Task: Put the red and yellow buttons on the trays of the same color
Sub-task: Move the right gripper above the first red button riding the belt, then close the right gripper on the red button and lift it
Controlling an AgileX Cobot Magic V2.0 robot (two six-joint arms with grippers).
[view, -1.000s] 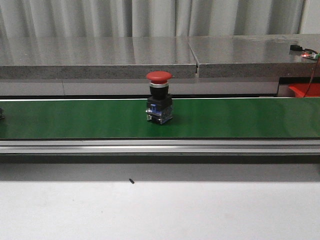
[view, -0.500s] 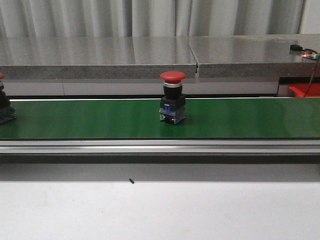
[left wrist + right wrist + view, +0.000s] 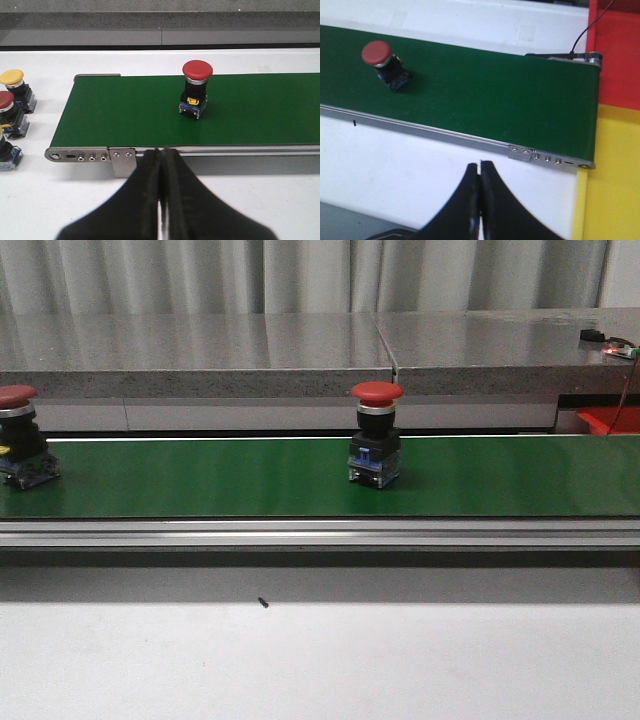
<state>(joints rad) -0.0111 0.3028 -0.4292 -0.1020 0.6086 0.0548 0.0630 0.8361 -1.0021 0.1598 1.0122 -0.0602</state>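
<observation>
Red button (image 3: 376, 435) upright on green belt (image 3: 200, 480) | left gripper (image 3: 161, 165) closed, empty | right gripper (image 3: 480, 177) closed, empty

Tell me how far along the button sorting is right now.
Nothing looks sorted yet. The visible part of the red tray and the yellow tray hold no buttons. Two red buttons ride the green belt. Both grippers, left and right, are shut and holding nothing. More buttons wait beside the belt's end.
</observation>
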